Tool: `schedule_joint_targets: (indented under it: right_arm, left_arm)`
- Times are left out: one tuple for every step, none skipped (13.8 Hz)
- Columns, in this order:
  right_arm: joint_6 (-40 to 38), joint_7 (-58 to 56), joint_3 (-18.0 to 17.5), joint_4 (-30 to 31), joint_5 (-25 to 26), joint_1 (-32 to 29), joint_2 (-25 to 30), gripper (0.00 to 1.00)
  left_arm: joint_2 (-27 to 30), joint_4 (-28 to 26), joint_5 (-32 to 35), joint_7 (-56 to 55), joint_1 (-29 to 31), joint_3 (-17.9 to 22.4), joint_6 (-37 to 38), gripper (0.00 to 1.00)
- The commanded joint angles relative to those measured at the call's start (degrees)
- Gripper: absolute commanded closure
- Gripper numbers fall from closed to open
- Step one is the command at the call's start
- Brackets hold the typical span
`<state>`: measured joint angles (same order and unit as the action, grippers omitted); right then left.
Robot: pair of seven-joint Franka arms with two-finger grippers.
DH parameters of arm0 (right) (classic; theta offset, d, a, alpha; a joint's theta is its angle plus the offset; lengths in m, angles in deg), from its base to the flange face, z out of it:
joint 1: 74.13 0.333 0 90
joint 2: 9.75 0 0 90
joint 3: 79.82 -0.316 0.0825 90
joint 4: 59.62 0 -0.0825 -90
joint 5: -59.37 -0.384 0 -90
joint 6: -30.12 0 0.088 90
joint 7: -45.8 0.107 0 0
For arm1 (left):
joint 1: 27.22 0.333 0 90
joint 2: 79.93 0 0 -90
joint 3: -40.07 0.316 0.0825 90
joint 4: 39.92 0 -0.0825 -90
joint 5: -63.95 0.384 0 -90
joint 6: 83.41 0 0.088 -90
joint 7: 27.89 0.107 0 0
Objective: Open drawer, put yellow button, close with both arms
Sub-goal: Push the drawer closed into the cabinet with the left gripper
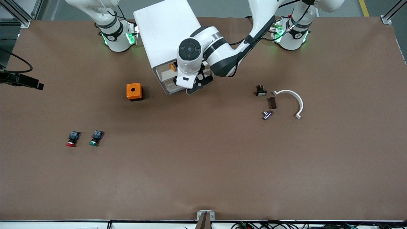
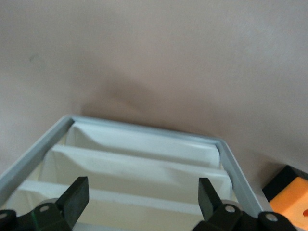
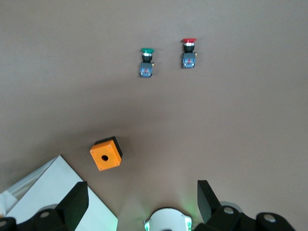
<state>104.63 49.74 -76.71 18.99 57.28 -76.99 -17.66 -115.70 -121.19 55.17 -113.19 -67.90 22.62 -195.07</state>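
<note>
1. Yellow button (image 1: pixel 173 66), a small push button with a round yellow-orange cap: it lies in the pulled-out top drawer (image 1: pixel 165 72), a shallow white tray with a cream front, just beside the left gripper's wrist housing.
2. White round-edged box cabinet (image 1: pixel 165 30): it holds the stacked drawers; the left wrist view looks down on their cream fronts (image 2: pixel 139 166) directly under the fingers.
3. Left gripper (image 1: pixel 194 85), black and two-fingered: it hovers over the drawer fronts, jaws spread wide and holding nothing, both fingers (image 2: pixel 77 198) apart.
4. Right gripper (image 3: pixel 143 202): it waits high over the table near its own base, jaws likewise spread and empty.
5. Orange box with a hole (image 1: pixel 134 91): it sits on the brown table (image 1: pixel 203 165) beside the cabinet, toward the right arm's end.
6. Red-capped button (image 1: pixel 72 139) and green-capped button (image 1: pixel 95 138): they lie side by side, well apart from both grippers.
7. White curved bracket (image 1: pixel 294 101) and small dark parts (image 1: pixel 268 103): these lie toward the left arm's end.
</note>
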Motion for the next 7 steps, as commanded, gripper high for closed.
schedule_joint_targets:
  right_arm:
    - [-1.0, 1.0, -0.8, -1.0, 1.6, 1.4, 1.6, 0.00]
    - [-0.9, 1.0, -1.0, -0.9, 1.4, 1.5, 1.7, 0.00]
    - [-0.9, 1.0, -1.0, -0.9, 1.4, 1.9, 1.8, 0.00]
    - [-0.8, 1.0, -1.0, -0.9, 1.4, 2.5, 2.1, 0.00]
    - [-0.6, 1.0, -1.0, -1.0, 1.2, 2.6, 2.3, 0.00]
    - [-1.0, 1.1, -0.8, -1.0, 1.3, 2.6, 2.5, 0.00]
    - [-1.6, 1.1, -0.8, -1.0, 1.0, 1.9, 2.5, 0.00]
  left_arm:
    - [-0.6, 0.1, -4.0, -2.0, -0.1, -1.1, 0.1, 0.00]
    - [-0.8, 0.1, -5.2, -2.6, -0.1, -1.2, 0.1, 0.00]
    - [-1.4, 0.1, -5.9, -2.7, -0.1, -1.4, 0.1, 0.00]
    - [-1.5, 0.1, -6.0, -2.7, -0.1, -1.6, 0.1, 0.00]
    - [-1.5, 0.1, -6.0, -2.7, -0.1, -1.6, 0.1, 0.00]
    - [-1.5, 0.1, -6.0, -2.7, -0.1, -1.6, 0.1, 0.00]
    - [-1.5, 0.1, -6.0, -2.7, -0.1, -1.6, 0.1, 0.00]
